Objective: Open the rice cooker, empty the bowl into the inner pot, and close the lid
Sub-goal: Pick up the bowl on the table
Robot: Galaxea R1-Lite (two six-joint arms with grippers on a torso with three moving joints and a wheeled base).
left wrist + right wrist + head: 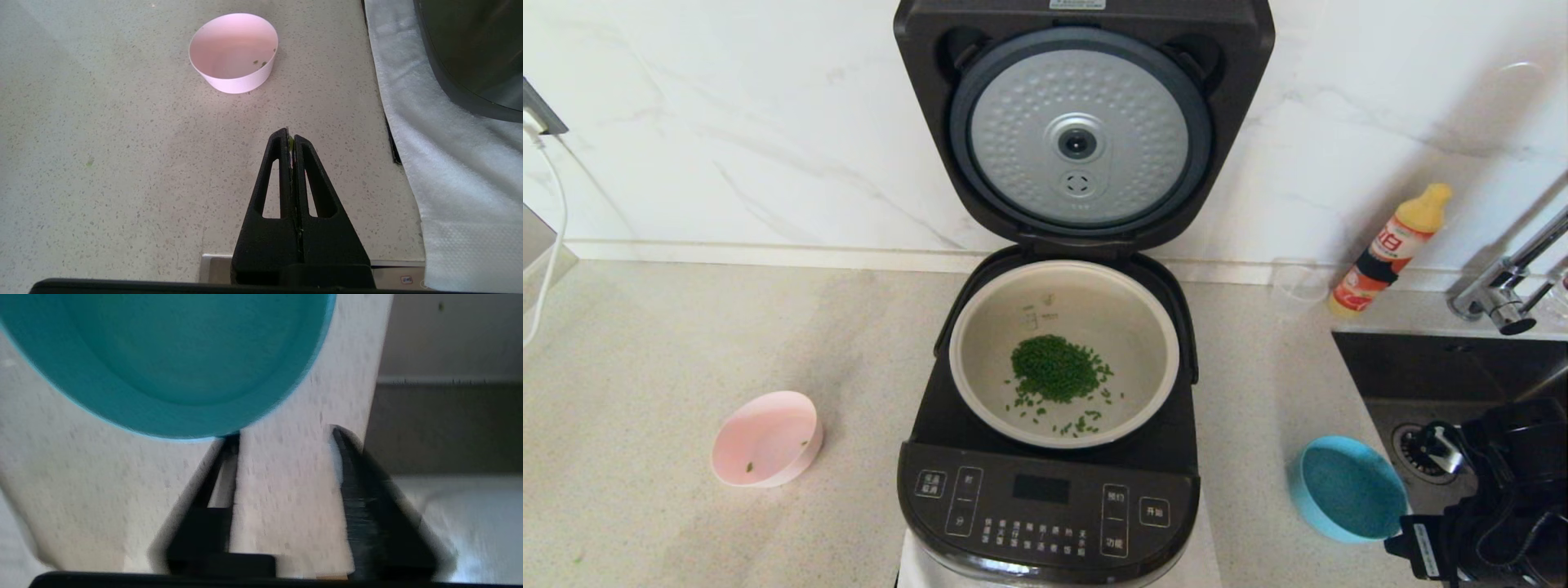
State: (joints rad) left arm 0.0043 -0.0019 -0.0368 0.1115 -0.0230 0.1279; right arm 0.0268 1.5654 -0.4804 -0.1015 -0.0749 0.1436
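Rice cooker (1045, 498) stands in the centre of the head view, one glossy black appliance; its lid (1083, 122) is raised, showing a dimpled silver disc. We see green grains heaped in the pale inner pot (980, 359). We count two bowls: one pink bowl (765, 439) lower left, one blue bowl (1346, 488) lower right. The right gripper (286, 435), blurred and partly cut off, has its fingers apart with nothing between them, beside the blue bowl. The left gripper (289, 136) is closed over the counter (645, 367).
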